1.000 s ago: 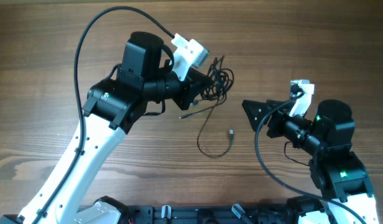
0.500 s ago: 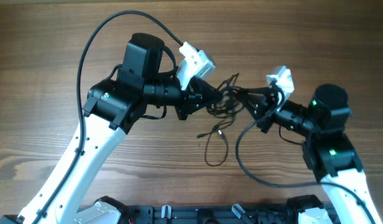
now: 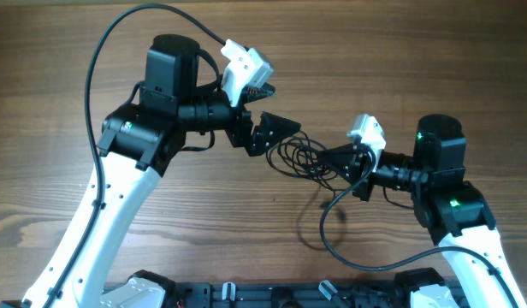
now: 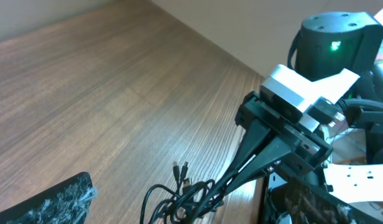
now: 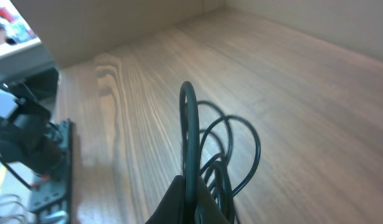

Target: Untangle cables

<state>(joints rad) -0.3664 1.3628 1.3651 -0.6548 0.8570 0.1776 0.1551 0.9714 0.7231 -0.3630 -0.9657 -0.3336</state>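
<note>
In left wrist view, not right: plug ends [image 4: 179, 168] of cables [image 4: 179, 200].

Overhead looks down; both close wrist views share cables [image 3: 298, 156].

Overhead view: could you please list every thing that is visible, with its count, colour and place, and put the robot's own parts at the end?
table: one, brown wood grain, fills the view.
cables: one tangled bundle of thin cords, black, at the middle between the two arms; the number of cords cannot be told.
base rail: one, black, along the near edge.
arm wires: two, thick and black, one arching over the left arm, one looping below the right arm.
wrist cameras: two, white, one on each wrist.
left end effector: one, black, open, just beside the bundle.
right end effector: one, black, shut on the cables.
</note>
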